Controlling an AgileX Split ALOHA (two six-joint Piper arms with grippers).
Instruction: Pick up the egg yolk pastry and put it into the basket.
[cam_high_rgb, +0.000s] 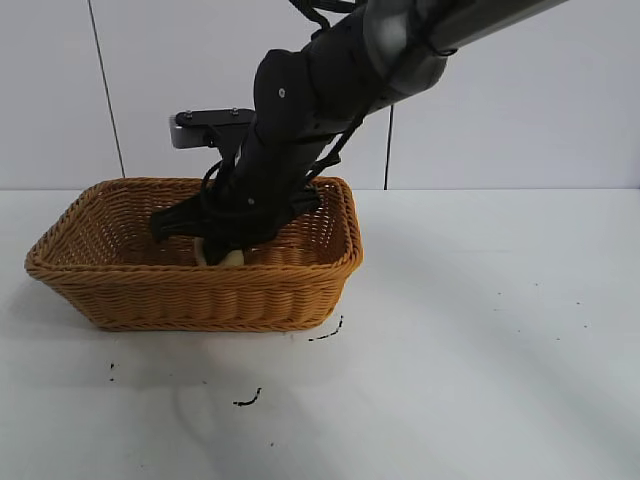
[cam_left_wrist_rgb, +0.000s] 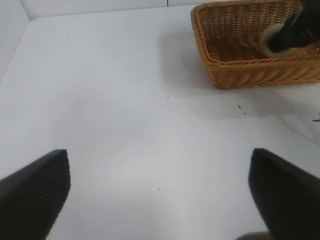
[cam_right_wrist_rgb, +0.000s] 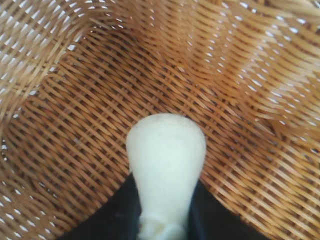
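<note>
The orange-brown wicker basket (cam_high_rgb: 120, 285) stands at the left of the table. My right arm reaches down into it. My right gripper (cam_high_rgb: 222, 247) is shut on the pale cream egg yolk pastry (cam_high_rgb: 228, 259), squeezed between the black fingers (cam_right_wrist_rgb: 215, 212) just above the basket's woven floor (cam_right_wrist_rgb: 75, 140). The pastry (cam_right_wrist_rgb: 166, 165) fills the middle of the right wrist view. The left wrist view shows the basket (cam_left_wrist_rgb: 240, 75) far off with the pastry (cam_left_wrist_rgb: 270, 37) in it. My left gripper (cam_left_wrist_rgb: 160, 187) is open and empty over bare table, far from the basket.
White table (cam_high_rgb: 480, 330) with a few small dark specks and marks (cam_high_rgb: 248, 400) in front of the basket. A white wall stands behind. Open table lies to the right of the basket.
</note>
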